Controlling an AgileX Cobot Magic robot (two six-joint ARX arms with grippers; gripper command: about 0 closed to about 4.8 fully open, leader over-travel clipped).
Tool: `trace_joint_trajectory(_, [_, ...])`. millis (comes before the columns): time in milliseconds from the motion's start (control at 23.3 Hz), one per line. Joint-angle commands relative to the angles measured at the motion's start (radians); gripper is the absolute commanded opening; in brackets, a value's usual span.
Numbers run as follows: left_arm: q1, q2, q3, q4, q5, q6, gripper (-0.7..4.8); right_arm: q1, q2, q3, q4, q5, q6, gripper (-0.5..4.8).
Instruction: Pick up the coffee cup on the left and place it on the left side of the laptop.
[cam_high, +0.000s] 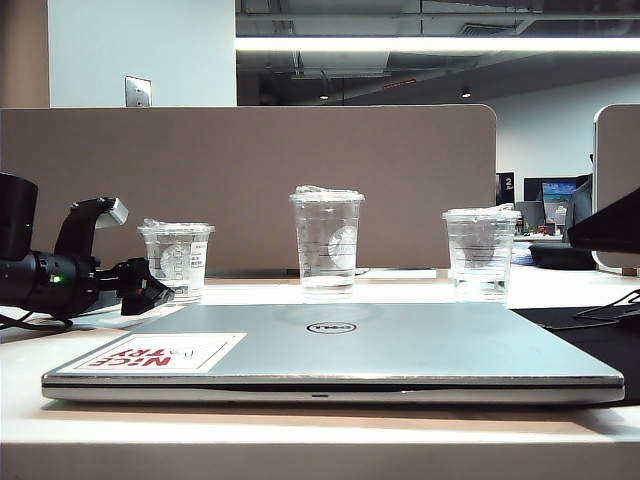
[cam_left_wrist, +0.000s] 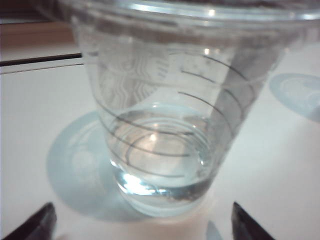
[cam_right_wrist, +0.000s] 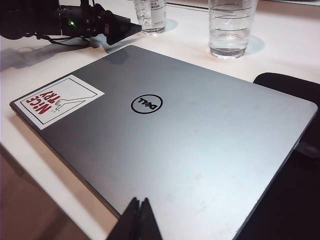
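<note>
The cup (cam_high: 177, 260) stands on the white table (cam_high: 300, 440) at the far left, behind the laptop's left rear corner, upright with its lid on and a little clear liquid in the bottom. Its white sticker faces the exterior camera.

The left gripper (cam_high: 150, 290) sits low over the table just in front of and left of the cup, pointing toward it. Its jaws are spread wide: in the left wrist view the two dark fingertips (cam_left_wrist: 35, 225) sit at either side with the cup (cam_left_wrist: 170, 125) filling the gap ahead, not touching it. Nothing lies between the fingers and the cup.

The laptop (cam_high: 340, 350) lies closed and flat in the middle, lid up, with the "NICE TRY" sticker (cam_high: 165, 352) at its near-left corner. A tall cup (cam_high: 327, 240) stands behind the laptop's centre and a third cup (cam_high: 482, 250) to the right, both well apart from the task cup. A dark pad (cam_right_wrist: 285, 85) lies by the laptop's right edge. A beige partition (cam_high: 250, 180) closes off the back of the table.

The right gripper (cam_right_wrist: 137, 220) hangs above the laptop's near edge, its dark fingers pressed together and holding nothing.
</note>
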Motion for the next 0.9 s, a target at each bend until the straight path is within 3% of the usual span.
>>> trace_joint_trajectory(43, [0.0, 0.027, 0.027, -0.01, 0.013, -0.003, 4.79, 0.001, 0.0, -0.004, 0.018, 0.001, 0.0, -0.04])
trace_joint_trajectory(515, [-0.04, 0.056, 0.117, -0.056, 0.052, -0.02, 4.79, 0.001, 0.0, -0.004, 0.017, 0.001, 0.0, -0.04])
trace_joint_trajectory(901, [-0.05, 0.078, 0.14, -0.069, -0.021, -0.005, 4.79, 0.001, 0.0, -0.004, 0.018, 0.001, 0.0, -0.04])
